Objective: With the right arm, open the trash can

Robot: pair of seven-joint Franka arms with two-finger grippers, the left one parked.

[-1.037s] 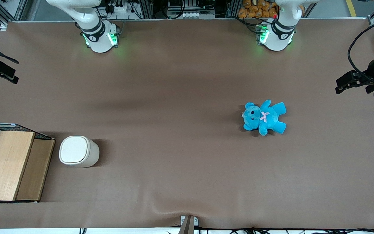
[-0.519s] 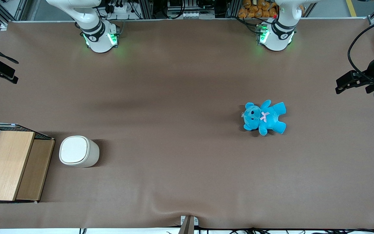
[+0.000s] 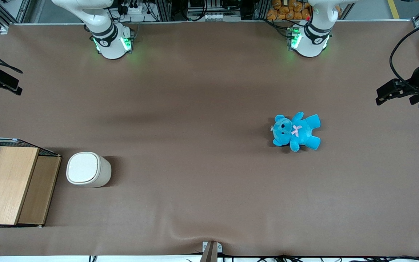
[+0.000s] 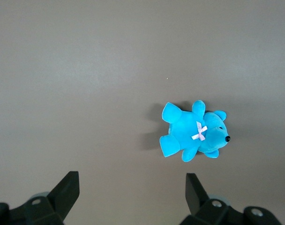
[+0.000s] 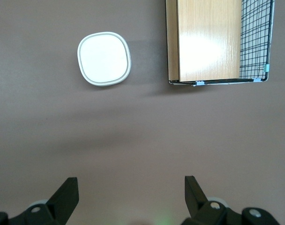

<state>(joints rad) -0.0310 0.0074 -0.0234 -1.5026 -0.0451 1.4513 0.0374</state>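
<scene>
**One shut lid, and your claw is nowhere near it yet**

Start with the big picture: the brown table (image 3: 209, 182) carries a wooden box (image 3: 13, 185) at the working arm's end, and the trash can (image 3: 88, 169) stands upright just beside it, lid flat and closed. A blue teddy (image 3: 296, 131) lies well apart, toward the parked arm's end; you need not go near it.

You will probably do best by bringing the right arm (image 3: 96, 22) down over the can and meeting the lid at its rim, away from the box, so the wrist does not clip the wood. Approach from above, since the can looks light enough to slide or tip.

Your gripper (image 5: 131, 194) hangs high above bare table, well apart from the can, its fingers (image 5: 67, 192) spread wide and holding nothing.
</scene>
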